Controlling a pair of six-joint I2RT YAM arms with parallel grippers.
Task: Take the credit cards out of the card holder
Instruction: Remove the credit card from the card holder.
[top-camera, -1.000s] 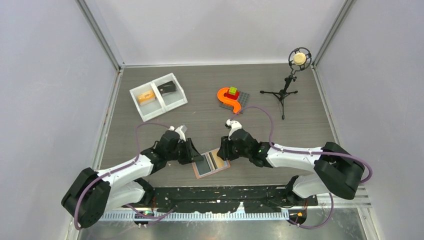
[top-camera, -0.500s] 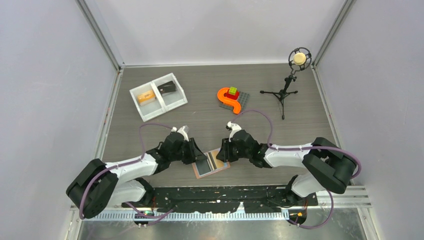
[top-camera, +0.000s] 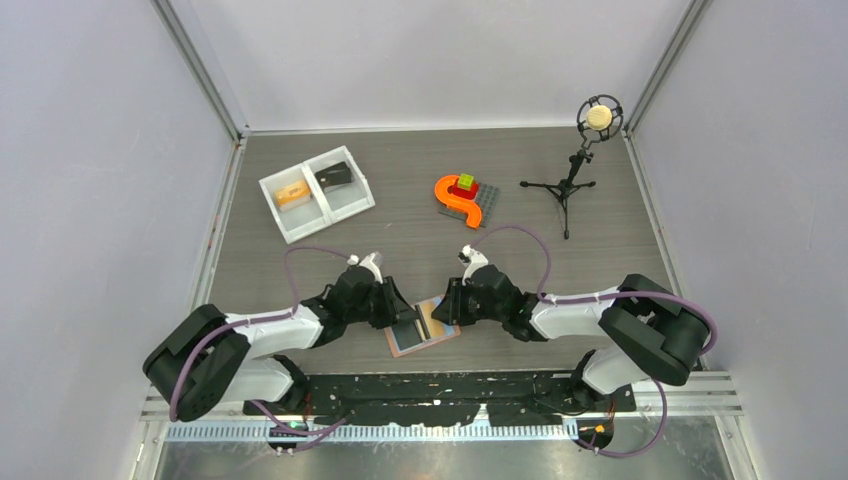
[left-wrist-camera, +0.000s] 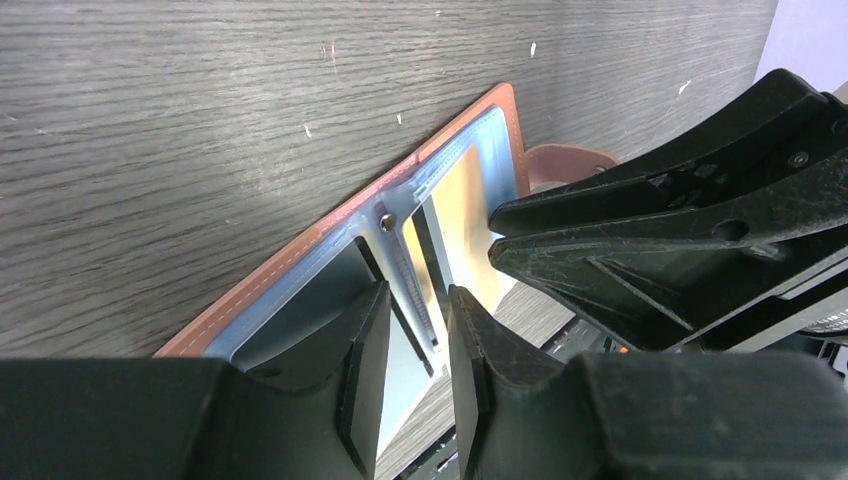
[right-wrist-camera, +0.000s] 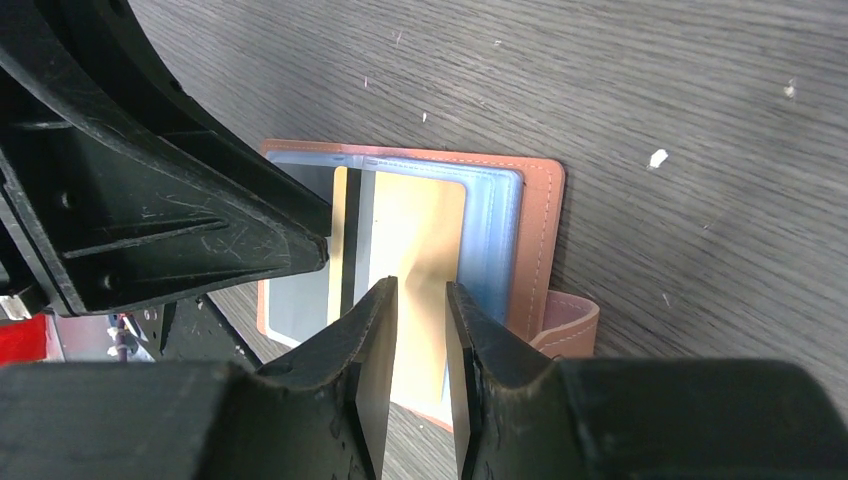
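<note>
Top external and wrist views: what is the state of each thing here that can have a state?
card holder: spread open, lying flat, pockets up.
gold card: lying on one half of the card holder, not lifted out.
left gripper: narrowly open, above the holder's fold.
right gripper: narrowly open, above the gold card.
white tray: one item in each compartment.
microphone stand: upright.

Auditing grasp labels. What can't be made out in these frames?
Card count in the salmon-brown bi-fold card holder: top view too small, wrist views blocked by fingers.
Whether the left gripper or right gripper grips the gold flat card: wrist views, fingertips cover any contact.
Contents of the white two-compartment tray: top view, too small.
</note>
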